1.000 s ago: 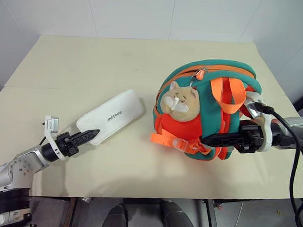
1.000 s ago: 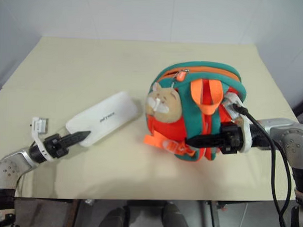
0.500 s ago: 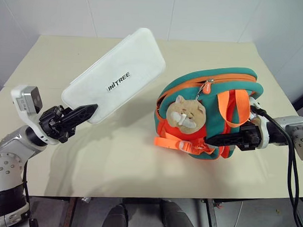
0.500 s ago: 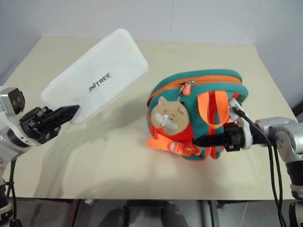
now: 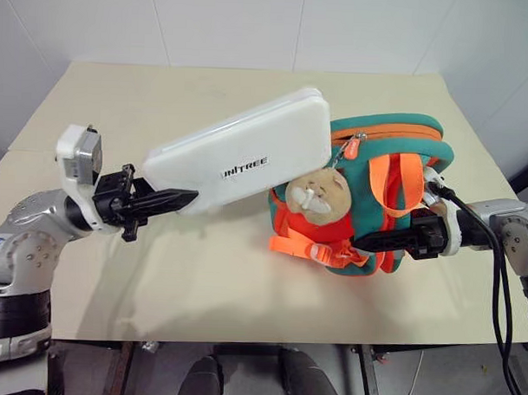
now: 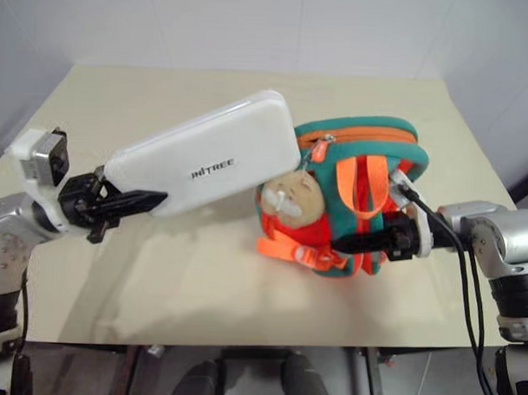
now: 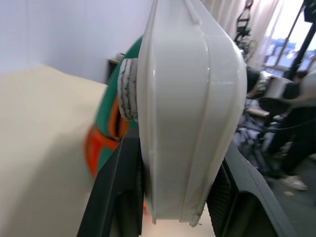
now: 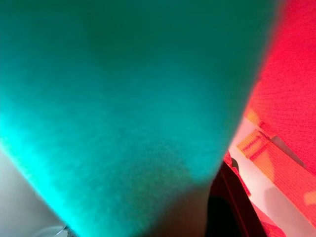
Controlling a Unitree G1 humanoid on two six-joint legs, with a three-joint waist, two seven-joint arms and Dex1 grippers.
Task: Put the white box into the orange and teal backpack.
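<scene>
White box [image 5: 244, 153] is off the table [image 5: 163, 99], held in the air, long axis running from the left gripper [image 5: 179, 197] up toward the orange and teal backpack [image 5: 395, 167]; its far end points at the pack's top and overlaps the upper left of it in the head views, lettered face toward the camera. Whether that end touches the pack, cannot tell. Left gripper grips the box's near short end, one black finger on each flat face (the left wrist view shows the fingers [image 7: 116, 197] flanking the box edge-on, pressed to it). Backpack sits on the right half of the table, teal edging and orange zip line at top, orange handle loop [image 5: 399, 172] and straps facing the camera, beige plush cat head [image 5: 325, 193] hanging at its front just under the box's far end. Right gripper [image 5: 375, 242] lies level against the pack's lower front, fingers drawn nearly together on its fabric or strap. Nothing can be seen inside the pack.
</scene>
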